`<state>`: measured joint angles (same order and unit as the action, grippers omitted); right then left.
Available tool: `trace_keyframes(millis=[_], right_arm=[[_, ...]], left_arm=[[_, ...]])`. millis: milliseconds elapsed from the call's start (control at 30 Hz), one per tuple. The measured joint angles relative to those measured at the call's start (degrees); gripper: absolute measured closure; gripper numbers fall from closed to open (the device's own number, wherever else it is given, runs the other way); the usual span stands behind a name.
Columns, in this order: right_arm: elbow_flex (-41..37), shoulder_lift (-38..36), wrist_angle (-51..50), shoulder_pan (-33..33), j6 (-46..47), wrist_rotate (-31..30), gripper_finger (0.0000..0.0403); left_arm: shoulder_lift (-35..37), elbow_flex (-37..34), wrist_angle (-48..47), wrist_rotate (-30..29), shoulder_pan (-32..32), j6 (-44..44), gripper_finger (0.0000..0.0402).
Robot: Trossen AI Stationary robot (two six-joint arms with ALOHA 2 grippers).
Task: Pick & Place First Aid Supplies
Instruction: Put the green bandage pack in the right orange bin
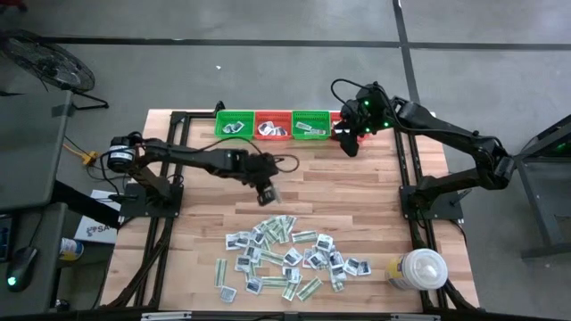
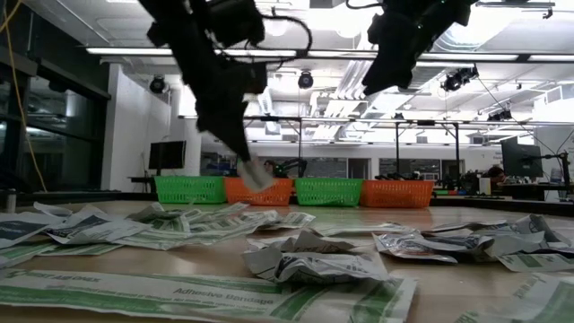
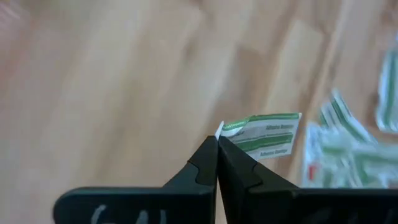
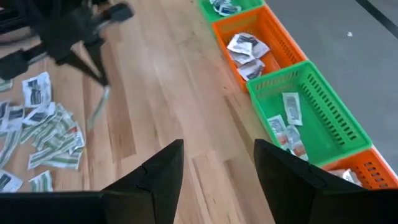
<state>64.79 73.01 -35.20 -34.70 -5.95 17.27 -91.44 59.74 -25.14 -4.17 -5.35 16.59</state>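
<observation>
A narrow pale-green strip packet (image 3: 264, 134) is clamped by one end between the closed fingers of the left gripper (image 1: 270, 193), lifted clear of the desk (image 1: 357, 192). In the high view this gripper sits over bare wood, between the row of baskets and the pile of loose packets (image 1: 290, 260). The pile, white squares with dark marks mixed with green strips, lies spread across the near half of the desk. Four baskets stand touching in a row along the far edge: green basket (image 1: 234, 125), orange basket (image 1: 273, 126), second green basket (image 1: 311, 125), second orange basket (image 4: 360, 171). Each of the first three contains a few packets. The right gripper (image 1: 348, 138) hangs at the right end of the row, fingers spread apart and grasping nothing. A white round lidded container (image 1: 419, 269) stands at the near right corner, just beside the pile.
</observation>
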Motion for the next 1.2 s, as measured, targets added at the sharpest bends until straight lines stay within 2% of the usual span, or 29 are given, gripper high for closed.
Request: trace_keyframes(millis=[367, 567, 767, 933, 1067, 1200], right_arm=[[0.00, 0.00, 2.65, 0.00, -4.48, 9.73, 0.0214], [0.00, 0.00, 6.71, 0.87, -5.79, 10.30, 0.0214], [0.00, 0.00, 12.67, 2.84, -6.13, 8.91, 0.0214], [0.00, 0.00, 16.34, 3.82, -5.66, 2.04, 0.0214], [-0.02, 0.62, 17.56, 3.98, -5.50, -0.69, 0.0214], [-0.02, 2.41, 18.08, 3.98, -4.67, 0.05, 0.0214]], left_arm=[[0.00, 14.52, -0.07, -13.11, -4.57, -10.07, 0.0401], [0.00, 20.76, 5.95, -20.16, -5.89, -18.21, 0.0401], [0.00, 22.36, 14.04, -20.23, -8.03, -23.13, 0.0401], [0.00, 22.36, 15.65, -18.63, -9.11, -24.12, 0.0401], [-0.02, 22.36, 18.29, -17.64, -9.28, -26.13, 0.0401], [-0.01, 22.36, 20.73, -17.21, -9.28, -27.25, 0.0401]])
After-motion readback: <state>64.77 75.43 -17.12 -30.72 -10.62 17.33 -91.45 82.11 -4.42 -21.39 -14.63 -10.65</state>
